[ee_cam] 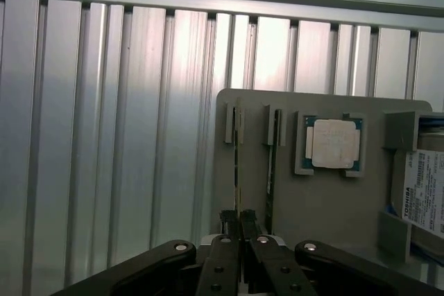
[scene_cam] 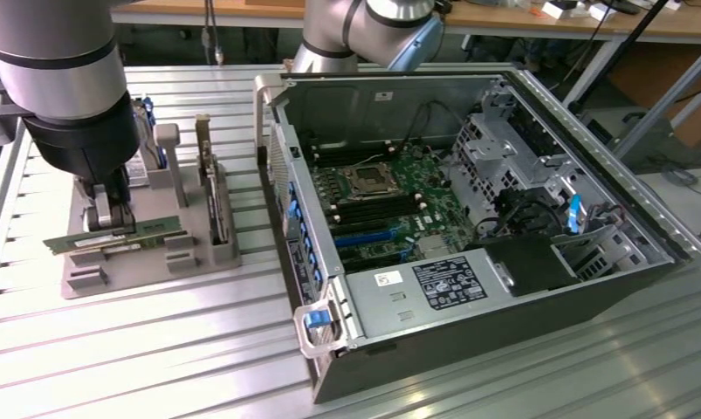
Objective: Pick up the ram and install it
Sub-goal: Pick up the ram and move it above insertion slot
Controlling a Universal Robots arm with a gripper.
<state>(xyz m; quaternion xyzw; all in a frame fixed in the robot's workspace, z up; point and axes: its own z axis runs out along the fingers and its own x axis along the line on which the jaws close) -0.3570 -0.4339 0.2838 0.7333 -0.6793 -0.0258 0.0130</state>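
One arm point(scene_cam: 65, 78) at the upper left of the exterior view, pointing straight down onto a grey holder point(scene_cam: 129, 278) on the slatted table point(scene_cam: 117, 349). Below it, jaws all but shut, pinching the ram point(scene_cam: 99, 238) by its thin long edge near mid-length. Green stick roughly level over the holder's front part, at the left of the frame. Cannot tell whether seated in its slot or just clear of it.

In the wrist view, ram point(ee_cam: 236, 164) seen edge-on as a thin line running away from the closed fingertips point(ee_cam: 226, 227), far end beside a grey post of the holder point(ee_cam: 312, 206). Just beside it, a second stick point(ee_cam: 272, 164) in a parallel slot. Beyond that, a square silver CPU point(ee_cam: 334, 143) in its own pocket and a labelled drive point(ee_cam: 424, 195) at the holder's edge.

Further right in the exterior view, an upright card point(scene_cam: 216, 205) on the holder. Right again, the open computer case point(scene_cam: 502, 340) with its green motherboard point(scene_cam: 385, 196), well apart from the ram.
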